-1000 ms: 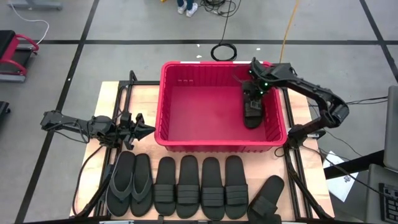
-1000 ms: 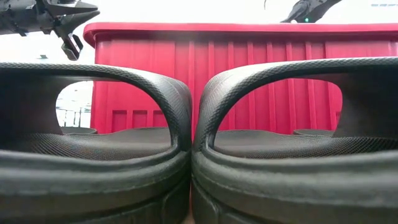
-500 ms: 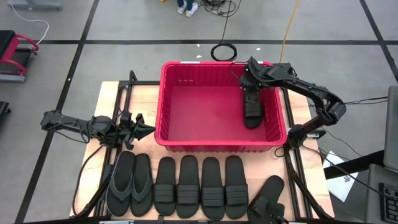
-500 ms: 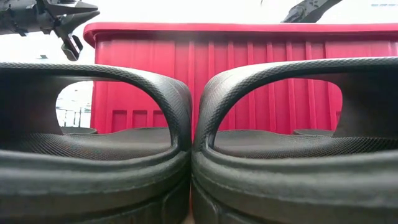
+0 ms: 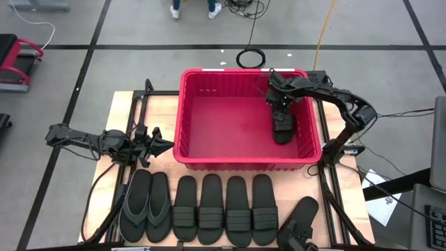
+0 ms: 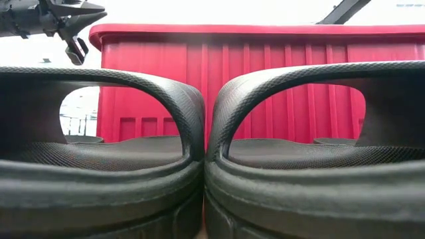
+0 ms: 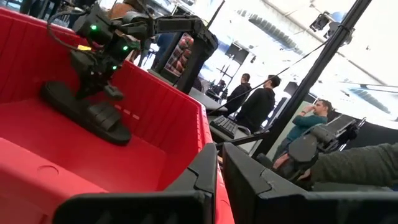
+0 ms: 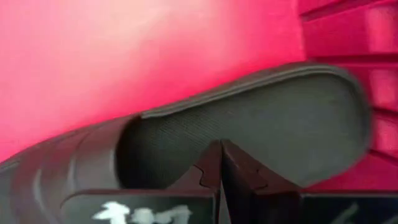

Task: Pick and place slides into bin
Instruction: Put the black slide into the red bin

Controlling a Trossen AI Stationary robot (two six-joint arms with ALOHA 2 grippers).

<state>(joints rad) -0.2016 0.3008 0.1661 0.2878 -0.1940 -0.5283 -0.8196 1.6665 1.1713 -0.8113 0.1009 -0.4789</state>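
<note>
The red bin (image 5: 244,162) stands in the middle of the table. One black strap slide (image 5: 283,130) lies flat on the bin's floor by its right wall, and it also shows in the left wrist view (image 7: 87,112). My right gripper (image 5: 280,106) is inside the bin, shut, over the slide's heel end (image 8: 280,118). My left gripper (image 5: 162,146) is shut and empty, just left of the bin's left wall. Two flip-flops (image 5: 145,206), several strap slides (image 5: 224,209) and one skewed slide (image 5: 300,222) lie along the near edge. My right gripper points down at the slide's footbed (image 8: 186,143), just behind the strap, with its fingers shut together. I cannot tell whether the fingertips touch the slide. The slide lies flat on the bin's floor.
Two slides (image 6: 106,166) fill the low view in front of the bin's near wall (image 6: 265,73). People stand beyond the table (image 7: 258,102). A cable coil (image 5: 251,57) lies on the floor behind the bin. Black frame rails (image 5: 333,188) run along the table's sides.
My right gripper has gone a little toward the table's left and far edge above the slide in the bin, and its wrist has turned. The slide has stayed where it was.
</note>
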